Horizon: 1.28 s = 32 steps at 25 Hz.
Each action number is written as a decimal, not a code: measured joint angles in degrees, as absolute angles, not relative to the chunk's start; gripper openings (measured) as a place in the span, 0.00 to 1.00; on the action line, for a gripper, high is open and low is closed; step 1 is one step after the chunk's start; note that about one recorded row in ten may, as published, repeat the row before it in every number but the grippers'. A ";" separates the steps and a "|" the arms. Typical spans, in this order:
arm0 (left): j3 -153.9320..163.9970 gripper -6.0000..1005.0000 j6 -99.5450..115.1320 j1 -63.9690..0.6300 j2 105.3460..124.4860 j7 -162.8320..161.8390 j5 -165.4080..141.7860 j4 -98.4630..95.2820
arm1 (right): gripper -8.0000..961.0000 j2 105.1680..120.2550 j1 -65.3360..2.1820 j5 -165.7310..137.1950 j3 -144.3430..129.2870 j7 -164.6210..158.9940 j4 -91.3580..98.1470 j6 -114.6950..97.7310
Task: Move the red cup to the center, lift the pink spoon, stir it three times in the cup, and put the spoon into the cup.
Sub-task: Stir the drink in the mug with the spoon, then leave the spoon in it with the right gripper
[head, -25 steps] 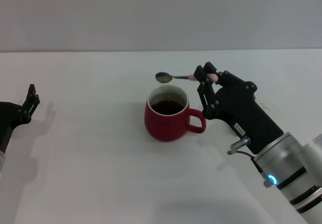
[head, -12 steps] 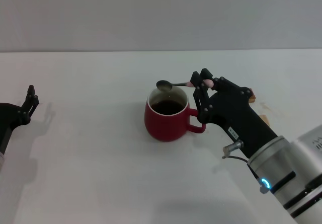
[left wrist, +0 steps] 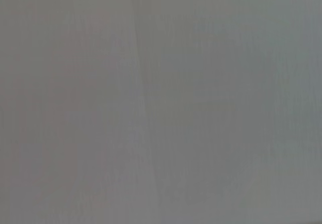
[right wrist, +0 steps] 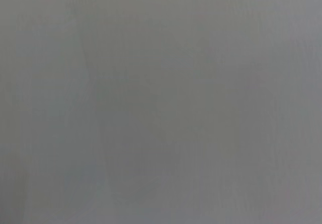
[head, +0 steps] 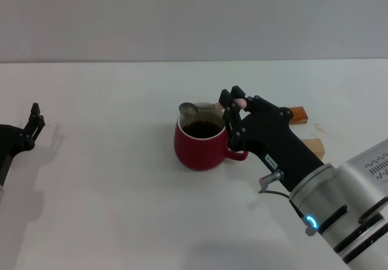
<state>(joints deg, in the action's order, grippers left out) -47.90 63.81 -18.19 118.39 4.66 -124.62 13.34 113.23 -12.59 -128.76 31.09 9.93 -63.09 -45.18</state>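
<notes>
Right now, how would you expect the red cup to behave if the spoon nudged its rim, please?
The red cup looks squat and broad-based, so it should probably slide rather than tip. The dark liquid inside likely adds weight and could slosh. Its glossy surface suggests ceramic, possibly slippery.

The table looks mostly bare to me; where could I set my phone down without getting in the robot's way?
The widest bare stretch lies between the parked left gripper at the table's left edge and the red cup. The front, nearer the robot, is also free. It is crowded to the cup's right: the right gripper holds the pink spoon over the rim, with two wooden blocks behind the arm.
</notes>
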 joint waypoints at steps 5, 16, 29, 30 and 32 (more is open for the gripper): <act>-47.90 0.84 63.81 -18.26 118.39 4.66 -124.63 13.34 | 0.15 113.44 -10.30 -128.76 32.81 12.00 -65.82 -41.89; -47.90 0.84 63.74 -18.37 118.39 4.66 -124.63 13.36 | 0.15 115.10 -7.83 -128.85 36.70 16.49 -68.58 -35.23; -47.90 0.84 63.72 -18.25 118.39 4.66 -124.63 13.35 | 0.15 116.63 -8.35 -128.85 37.71 16.52 -67.66 -31.73; -47.90 0.84 63.72 -18.19 118.39 4.65 -124.63 13.36 | 0.15 116.97 -8.59 -128.85 37.76 16.53 -67.06 -31.43; -47.90 0.84 63.72 -18.15 118.39 4.65 -124.63 13.35 | 0.15 117.12 -8.83 -128.85 37.78 16.53 -66.68 -31.40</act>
<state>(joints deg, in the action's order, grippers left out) -47.90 63.72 -18.15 118.39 4.66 -124.63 13.36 117.12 -8.83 -128.85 37.78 16.53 -66.68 -31.40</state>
